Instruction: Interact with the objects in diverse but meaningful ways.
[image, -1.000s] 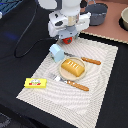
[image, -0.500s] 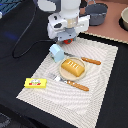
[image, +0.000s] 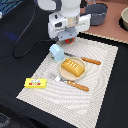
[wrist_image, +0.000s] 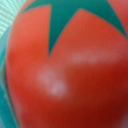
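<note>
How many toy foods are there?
4. A golden-orange bread loaf sits on the plate mid-mat, a pale blue-white carton beside it below the gripper, a flat yellow packet at the mat's edge on the exterior view's left, and a red round fruit fills the wrist view.

exterior: even, soft light, slightly blurry | wrist: red round fruit (wrist_image: 70, 75) badly defocused, perhaps faint glare
</note>
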